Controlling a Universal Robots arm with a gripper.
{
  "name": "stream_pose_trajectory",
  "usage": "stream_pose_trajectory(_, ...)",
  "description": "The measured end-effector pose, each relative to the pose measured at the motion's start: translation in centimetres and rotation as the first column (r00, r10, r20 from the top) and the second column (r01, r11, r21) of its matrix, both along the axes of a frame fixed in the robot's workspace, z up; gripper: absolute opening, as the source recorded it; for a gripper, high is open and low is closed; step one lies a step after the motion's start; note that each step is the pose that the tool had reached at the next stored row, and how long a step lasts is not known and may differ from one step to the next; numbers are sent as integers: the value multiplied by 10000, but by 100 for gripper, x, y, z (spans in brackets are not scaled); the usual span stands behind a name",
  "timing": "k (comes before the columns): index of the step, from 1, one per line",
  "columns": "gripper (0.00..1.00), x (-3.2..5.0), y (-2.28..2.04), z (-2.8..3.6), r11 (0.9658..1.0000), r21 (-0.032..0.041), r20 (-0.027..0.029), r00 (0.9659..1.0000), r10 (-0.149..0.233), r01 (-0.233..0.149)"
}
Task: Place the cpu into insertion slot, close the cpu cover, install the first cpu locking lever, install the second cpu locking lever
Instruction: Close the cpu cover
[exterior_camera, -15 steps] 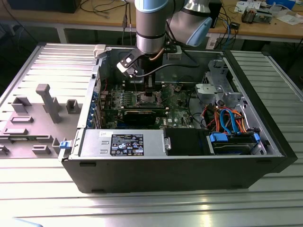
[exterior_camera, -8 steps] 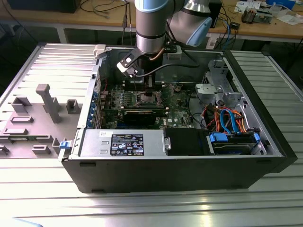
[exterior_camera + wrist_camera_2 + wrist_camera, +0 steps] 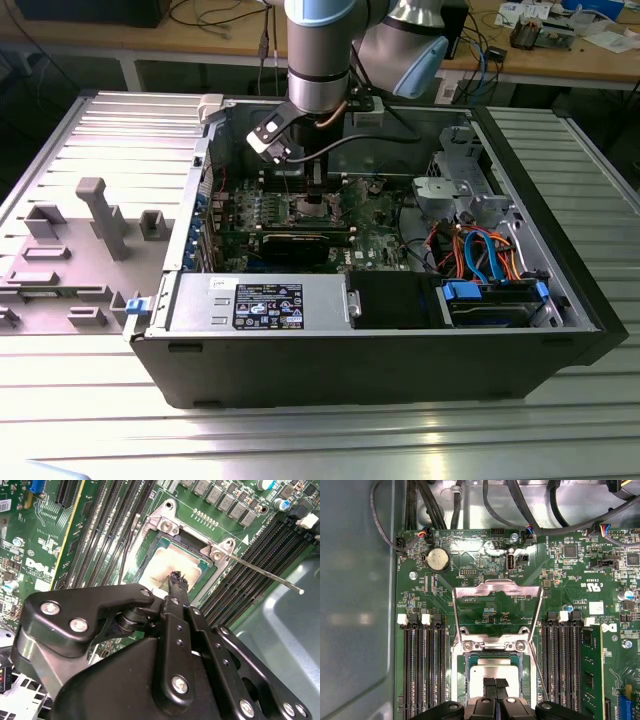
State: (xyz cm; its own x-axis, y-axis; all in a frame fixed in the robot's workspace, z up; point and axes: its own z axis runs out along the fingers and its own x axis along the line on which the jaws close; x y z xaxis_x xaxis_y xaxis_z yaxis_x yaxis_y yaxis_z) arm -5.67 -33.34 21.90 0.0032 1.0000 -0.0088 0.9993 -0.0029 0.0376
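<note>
The cpu (image 3: 492, 670) lies flat in the insertion slot (image 3: 461, 680) on the green board, silver top up. The second wrist view shows the cpu (image 3: 167, 560) with a green rim inside the slot frame (image 3: 192, 539). My gripper (image 3: 495, 683) hangs just over the cpu's near edge, fingers shut together with nothing seen between them. In the exterior view, the gripper (image 3: 314, 190) points down at the slot (image 3: 312, 208). The cpu cover (image 3: 497, 587) is swung open, away from the slot. One thin locking lever (image 3: 265, 572) juts out free; another lever (image 3: 127, 545) stands beside the slot.
Long black memory slots (image 3: 420, 670) flank the socket on both sides, and a green memory card (image 3: 590, 675) sits in one. Cables (image 3: 530, 515) hang past the board's far edge. The open case's metal walls (image 3: 190, 230) and drive bay (image 3: 490, 300) hem the arm in.
</note>
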Motion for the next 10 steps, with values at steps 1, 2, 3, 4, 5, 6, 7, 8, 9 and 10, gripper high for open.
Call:
stream_pose_trajectory(1,11,-1,0,13,10000,-61,0,10000,-1,1)
stream_pose_trajectory(2,11,0,0,25,9999,-122,1,10000,-1,1)
stream_pose_trajectory(3,11,-1,0,26,9999,-134,1,10000,-1,1)
stream_pose_trajectory(4,11,0,0,26,9999,-135,0,10000,26,-26)
stream_pose_trajectory(5,11,-1,7,26,9998,-137,-1,9999,150,-150)
stream_pose_trajectory(6,11,-1,9,26,9995,-137,0,9996,277,-277)
stream_pose_trajectory(7,11,0,9,26,9994,-135,1,9995,326,-326)
stream_pose_trajectory(8,11,0,9,32,9993,-136,0,9994,343,-343)
stream_pose_trajectory(9,11,0,9,35,9993,-137,-1,9994,344,-344)
stream_pose_trajectory(10,11,0,9,37,9993,-149,0,9994,345,-345)
